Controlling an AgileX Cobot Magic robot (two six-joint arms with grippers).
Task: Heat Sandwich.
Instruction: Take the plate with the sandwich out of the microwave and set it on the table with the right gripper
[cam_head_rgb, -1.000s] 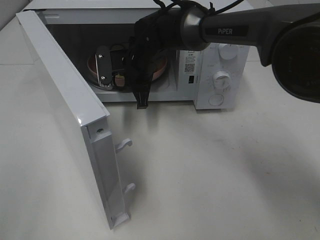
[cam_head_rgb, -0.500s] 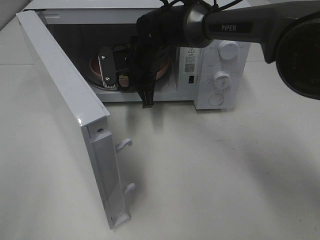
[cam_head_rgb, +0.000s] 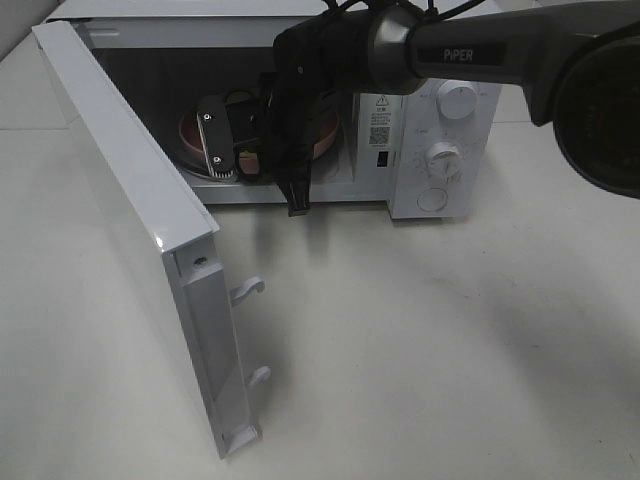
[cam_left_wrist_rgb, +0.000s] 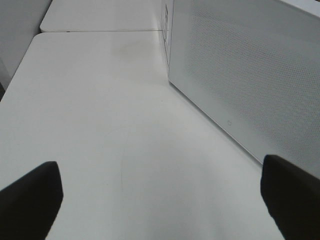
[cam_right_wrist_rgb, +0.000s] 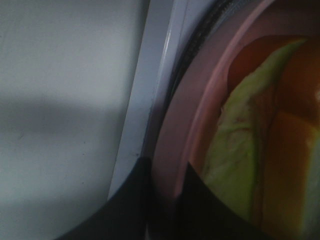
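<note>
The sandwich (cam_right_wrist_rgb: 235, 160) lies on a round pink plate (cam_right_wrist_rgb: 200, 100); the right wrist view shows its green leaf and an orange-lit slice. In the high view the plate (cam_head_rgb: 190, 132) sits inside the open microwave (cam_head_rgb: 440, 130), and the arm hides most of the sandwich. My right gripper (cam_head_rgb: 224, 165) reaches into the cavity. In its wrist view the gripper (cam_right_wrist_rgb: 167, 200) is shut on the plate's rim. My left gripper (cam_left_wrist_rgb: 160, 200) is open and empty above the bare table beside the microwave's perforated side; it is out of the high view.
The microwave door (cam_head_rgb: 130, 190) stands wide open to the left, with its latch hooks (cam_head_rgb: 250, 290) sticking out toward the table's middle. The control knobs (cam_head_rgb: 443, 158) are on the right of the front panel. A white table (cam_head_rgb: 420, 350) lies in front.
My right gripper and the plate have shifted slightly right and deeper into the microwave over the last second. They have hardly moved in the last half second.
</note>
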